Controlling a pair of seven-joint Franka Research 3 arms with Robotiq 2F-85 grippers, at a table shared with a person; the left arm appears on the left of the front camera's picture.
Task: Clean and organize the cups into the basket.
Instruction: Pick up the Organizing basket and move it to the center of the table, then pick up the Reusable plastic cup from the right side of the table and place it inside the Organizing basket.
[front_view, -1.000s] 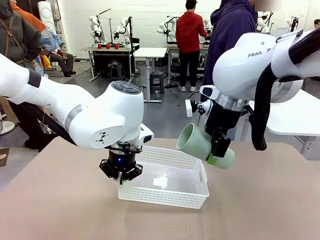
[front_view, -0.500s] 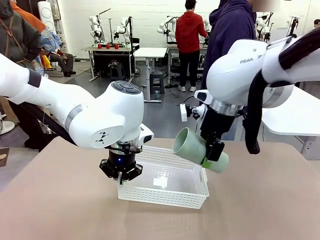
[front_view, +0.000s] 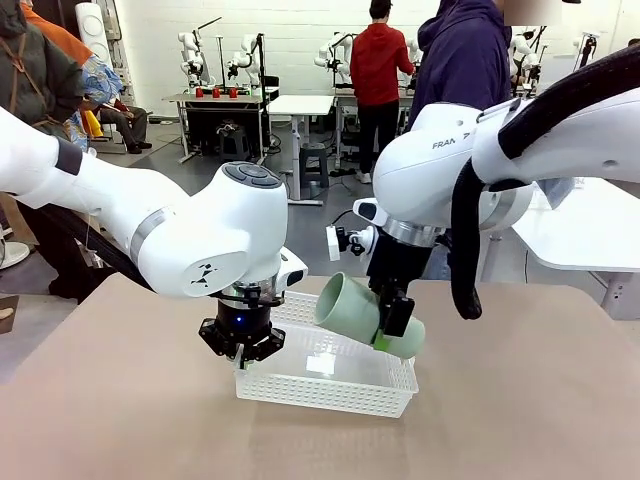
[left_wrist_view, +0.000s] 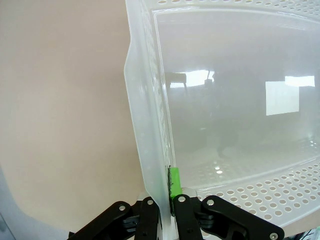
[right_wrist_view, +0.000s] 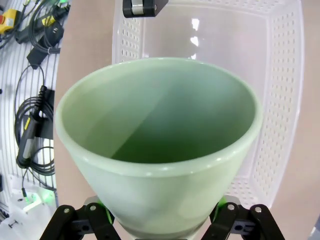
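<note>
Front view: the mint green cup (front_view: 365, 318) hangs tilted over the far right part of the basket (front_view: 330, 388). Its wide mouth is raised toward the robot's left and its narrow base sits lower, close to the basket's far right rim; whether they touch cannot be told. The cup is smooth, pale and handleless, tapering from a broad rim. The right gripper (front_view: 392, 320) clamps its lower body, with green pads on opposite sides. The right wrist view looks straight into the cup's bare inside, with that gripper's (right_wrist_view: 160, 220) fingers spread wide around the base.

The basket is white and shallow, with perforated sides and a glossy floor. It stands on the tan table (front_view: 520, 400). The left gripper (front_view: 242, 345) pinches its left wall near the front corner. In the left wrist view the gripper's (left_wrist_view: 167, 200) fingers are closed tight on the thin wall (left_wrist_view: 150, 125), one outside and the green-padded one inside.

The basket floor lies bare below the cup. Open tabletop runs to the left, right and front of the basket.
</note>
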